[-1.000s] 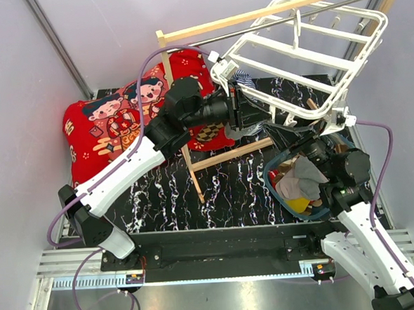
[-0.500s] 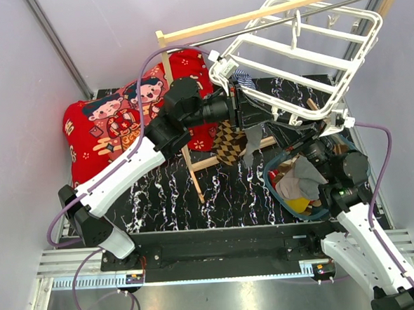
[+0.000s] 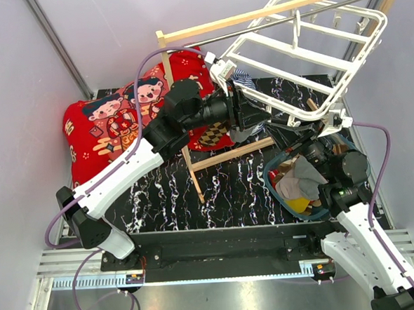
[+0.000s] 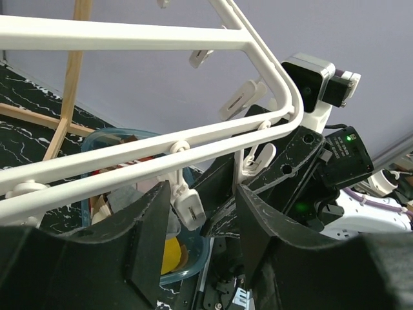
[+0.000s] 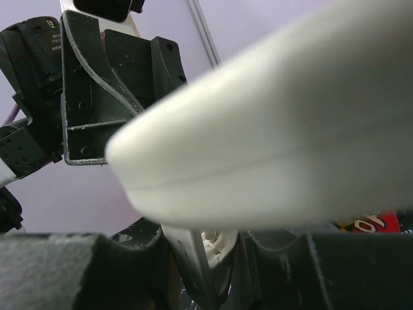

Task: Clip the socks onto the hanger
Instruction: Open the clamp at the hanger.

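The white grid hanger [image 3: 306, 57] hangs tilted from the wooden rack's pole. It also fills the left wrist view [image 4: 129, 39] and shows blurred in the right wrist view [image 5: 277, 123]. My left gripper [image 3: 255, 117] is under its near edge. It is open [image 4: 203, 194], with a dangling clip peg [image 4: 190, 210] between the jaws, untouched. A diamond-checkered sock [image 3: 217, 133] and a bit of grey sock [image 3: 241, 134] show below the left wrist; what holds them is hidden. My right gripper [image 3: 305, 133] is shut [image 5: 216, 248] on another white clip peg [image 5: 222, 248] at the hanger's near rail.
A teal tub [image 3: 273, 186] of mixed clothes sits under the right arm. The light wooden rack [image 3: 194, 173] stands mid-table with its pole across the back. A red printed cushion [image 3: 100, 130] lies at the left. Walls close in on both sides.
The checkered and grey socks dangled lower under the left gripper half a second ago and now sit higher and further left. The hanger has rocked slightly. The right arm has barely moved.
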Controlling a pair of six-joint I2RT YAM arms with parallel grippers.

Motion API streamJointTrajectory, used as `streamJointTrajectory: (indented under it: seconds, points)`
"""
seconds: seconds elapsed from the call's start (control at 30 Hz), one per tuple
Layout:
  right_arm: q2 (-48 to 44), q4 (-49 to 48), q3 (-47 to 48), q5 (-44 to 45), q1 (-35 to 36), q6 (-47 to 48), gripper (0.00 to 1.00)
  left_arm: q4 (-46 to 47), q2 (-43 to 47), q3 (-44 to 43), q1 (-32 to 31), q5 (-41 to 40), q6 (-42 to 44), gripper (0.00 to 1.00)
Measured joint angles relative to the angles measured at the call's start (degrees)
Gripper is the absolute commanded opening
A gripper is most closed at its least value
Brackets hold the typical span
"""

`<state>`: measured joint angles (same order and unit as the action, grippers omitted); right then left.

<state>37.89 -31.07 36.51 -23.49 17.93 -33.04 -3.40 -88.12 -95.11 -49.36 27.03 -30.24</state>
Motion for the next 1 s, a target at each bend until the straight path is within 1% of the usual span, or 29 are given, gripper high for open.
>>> streamJointTrajectory:
  seconds: [0.07,0.17,0.2,0.3,0.33,0.4,0.43,0.5,0.53,0.6,0.63,0.67,0.77,0.87,1.0]
  points:
    - [0.0,0.42,0.02,-0.07,0.0,0.02,0.0,-0.11,0.0,0.0,0.0,-0.46,0.2,0.48]
    - [0.11,0.72,0.02,-0.07,0.0,0.04,0.0,-0.85,0.02,0.0,-0.07,-1.92,0.24,0.43]
    - [0.13,0.72,0.02,-0.09,0.0,0.04,0.0,-1.36,0.07,0.0,-0.11,-2.75,0.24,0.38]
    - [0.24,0.72,0.02,-0.07,0.0,0.04,0.0,-2.93,0.24,0.0,-0.17,-5.05,0.31,0.3]
    - [0.26,0.72,0.02,-0.07,0.0,0.04,0.0,-3.52,0.33,0.0,-0.22,-5.77,0.44,0.24]
    - [0.26,0.74,0.02,-0.07,0.0,0.04,0.0,-4.24,0.42,0.0,-0.26,-6.91,0.42,0.2]
    - [0.26,0.74,0.02,-0.07,0.0,0.04,0.0,-4.39,0.44,0.0,-0.26,-7.39,0.42,0.16]
    - [0.24,0.83,0.02,-0.04,0.0,0.11,0.02,-4.5,0.44,0.0,-0.31,-8.07,0.37,0.13]
    - [0.2,0.87,0.02,-0.04,0.0,0.13,0.08,-4.5,0.44,0.0,-0.35,-8.31,0.35,0.09]
    - [0.0,0.98,0.02,-0.02,0.0,0.15,0.22,-4.52,0.44,0.0,-0.39,-8.55,0.22,0.06]
    - [-0.15,1.07,0.02,-0.02,0.0,0.15,0.38,-4.52,0.44,0.0,-0.39,-8.66,0.2,0.05]
    - [-0.46,1.29,0.02,0.02,0.0,0.15,0.45,-4.5,0.44,0.0,-0.42,-8.74,0.17,0.04]
    - [-2.29,2.4,-0.15,0.72,0.0,-0.33,0.59,-4.52,0.44,0.0,-0.42,-8.92,-0.07,0.01]
    - [-5.88,2.64,-2.21,2.27,0.0,-1.75,0.69,-4.48,0.44,0.0,-0.42,-8.92,-0.5,0.01]
    - [-10.99,1.95,-7.17,4.44,0.0,-5.9,0.75,-3.3,0.44,0.28,-0.46,-8.83,-2.03,0.01]
